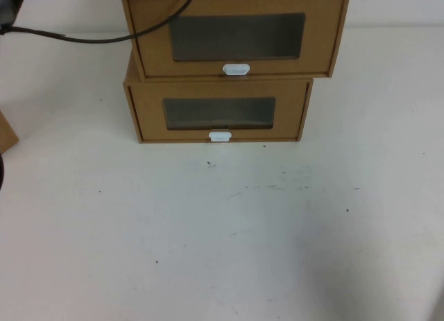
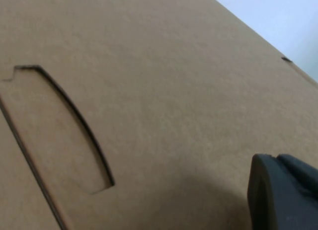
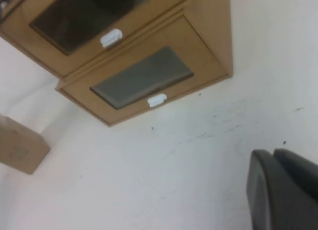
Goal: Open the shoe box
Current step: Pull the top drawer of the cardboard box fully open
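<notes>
Judging by both drawer fronts sitting flush, we are at the approach step: the upper shoe box [image 1: 236, 33] sits on the lower shoe box [image 1: 218, 113] at the middle of the bench's [image 1: 222, 252] far edge, its white pull tab [image 1: 220, 136] untouched. Our right end effector [image 3: 285, 190] hangs pressed together over open bench toward the right side, well apart from the boxes; the left end effector [image 2: 285, 195] hovers close to a cardboard face [image 2: 149, 91], and we cannot tell its state. Next we need a tab pinched and drawn toward the near edge, where room is wide.
</notes>
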Controlling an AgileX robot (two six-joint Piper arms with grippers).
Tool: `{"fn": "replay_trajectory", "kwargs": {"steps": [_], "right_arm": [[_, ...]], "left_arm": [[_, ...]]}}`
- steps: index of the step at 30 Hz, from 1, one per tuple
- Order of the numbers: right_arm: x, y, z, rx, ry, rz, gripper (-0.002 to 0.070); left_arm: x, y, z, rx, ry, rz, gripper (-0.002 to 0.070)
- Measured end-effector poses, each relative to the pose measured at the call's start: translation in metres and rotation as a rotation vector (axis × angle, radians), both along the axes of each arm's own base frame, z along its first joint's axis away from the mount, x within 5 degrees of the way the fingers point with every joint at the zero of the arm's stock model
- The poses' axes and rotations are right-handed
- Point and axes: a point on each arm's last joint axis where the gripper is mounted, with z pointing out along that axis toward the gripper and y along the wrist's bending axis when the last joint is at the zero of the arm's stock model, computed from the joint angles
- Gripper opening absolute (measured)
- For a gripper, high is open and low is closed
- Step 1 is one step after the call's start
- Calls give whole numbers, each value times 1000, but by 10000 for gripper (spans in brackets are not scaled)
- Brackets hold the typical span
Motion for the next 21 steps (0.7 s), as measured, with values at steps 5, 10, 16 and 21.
{"fn": "replay_trajectory", "kwargs": {"steps": [5,10,16,21], "right_arm": [[32,2,1,86,66,55,-18],[60,4,-6,176,95,76,-18],[89,28,-5,157,161,211,-18],[118,65,10,111,166,314,-18]], "left_arm": [[0,0,-1,-3,2,-1,-6],[0,0,-1,-3,2,-1,-6],[0,0,-1,-6,3,-2,-6],[0,0,-1,-6,3,-2,-6]]}}
